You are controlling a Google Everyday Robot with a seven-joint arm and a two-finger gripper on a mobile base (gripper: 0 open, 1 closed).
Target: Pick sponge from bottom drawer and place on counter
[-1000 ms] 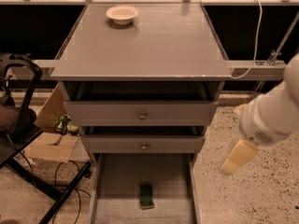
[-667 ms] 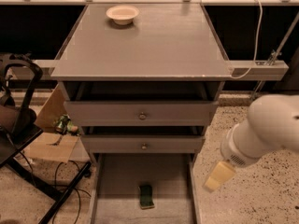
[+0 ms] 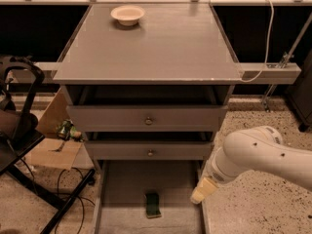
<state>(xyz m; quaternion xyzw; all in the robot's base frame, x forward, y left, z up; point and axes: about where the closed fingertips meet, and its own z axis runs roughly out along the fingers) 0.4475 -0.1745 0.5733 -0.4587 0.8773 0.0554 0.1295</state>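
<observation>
Camera view: the robot's gripper point(image 3: 202, 193) hangs at the right rail of the open bottom drawer point(image 3: 122, 189), just right of the sponge point(image 3: 153, 204) (open or closed? can't tell). From here the risk, as judged, is the arm coming in sideways and clipping the rail or the middle drawer point(image 3: 148, 151) above, or nudging the sponge w/o getting a hold. The sponge lies dark face up, mid-floor, and is the only item seen in the drawer. On the counter point(image 3: 151, 52), a cream bowl point(image 3: 127, 14) sits at the back and looks empty.
</observation>
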